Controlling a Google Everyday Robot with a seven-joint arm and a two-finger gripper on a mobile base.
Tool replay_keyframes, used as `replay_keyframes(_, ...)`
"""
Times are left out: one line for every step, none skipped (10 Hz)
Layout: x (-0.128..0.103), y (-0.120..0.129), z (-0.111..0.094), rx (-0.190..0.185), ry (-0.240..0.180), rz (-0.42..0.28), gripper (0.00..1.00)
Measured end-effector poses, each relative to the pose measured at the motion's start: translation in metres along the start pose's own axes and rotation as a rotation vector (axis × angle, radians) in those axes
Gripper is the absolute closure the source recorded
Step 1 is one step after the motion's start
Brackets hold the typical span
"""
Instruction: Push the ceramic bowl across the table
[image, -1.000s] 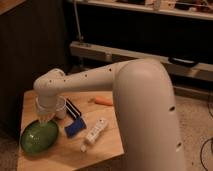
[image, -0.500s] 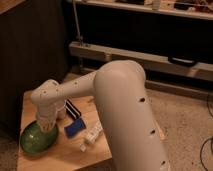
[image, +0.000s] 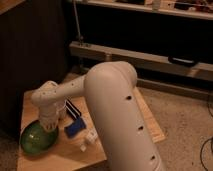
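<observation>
The ceramic bowl (image: 34, 140), a wide glossy green dish, sits at the front left corner of the light wooden table (image: 36, 104). My gripper (image: 49, 126) hangs below the white wrist and reaches down at the bowl's far right rim. The wrist covers the spot where they meet, so I cannot tell whether it touches the bowl. The thick white arm crosses the middle of the view and hides much of the table's right side.
A blue block (image: 75, 128) lies just right of the bowl. A small white object (image: 90, 139) lies beyond it toward the front edge. A black and white striped item (image: 73, 108) stands behind the blue block. A dark cabinet stands at the left and shelving behind.
The big arm link has swung left and toward the camera, covering more of the table and hiding an orange item. The wrist has come down to the bowl's rim. The bowl has barely moved.
</observation>
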Motion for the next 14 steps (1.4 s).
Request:
replay_keyframes(0.000, -0.011, 0.002, 0.005, 0.007, 0.027, 1.00)
replay_keyframes(0.001, -0.022, 0.005, 0.012, 0.014, 0.052, 1.00)
replay_keyframes(0.002, -0.036, 0.006, 0.024, 0.018, 0.083, 1.00)
replay_keyframes(0.005, -0.046, 0.008, 0.034, 0.024, 0.108, 1.00)
replay_keyframes(0.006, -0.051, 0.008, 0.042, 0.028, 0.126, 1.00)
replay_keyframes(0.008, -0.057, 0.006, 0.051, 0.030, 0.144, 1.00)
replay_keyframes(0.010, -0.069, 0.003, 0.066, 0.027, 0.164, 1.00)
replay_keyframes(0.012, -0.084, -0.004, 0.083, 0.022, 0.187, 1.00)
replay_keyframes(0.016, -0.099, -0.011, 0.096, 0.019, 0.214, 1.00)
replay_keyframes(0.017, -0.108, -0.014, 0.105, 0.017, 0.226, 1.00)
replay_keyframes(0.024, -0.131, -0.023, 0.130, 0.016, 0.266, 1.00)
replay_keyframes(0.028, -0.142, -0.026, 0.134, 0.023, 0.291, 1.00)
replay_keyframes(0.033, -0.157, -0.027, 0.146, 0.040, 0.319, 1.00)
replay_keyframes(0.039, -0.170, -0.027, 0.156, 0.053, 0.342, 1.00)
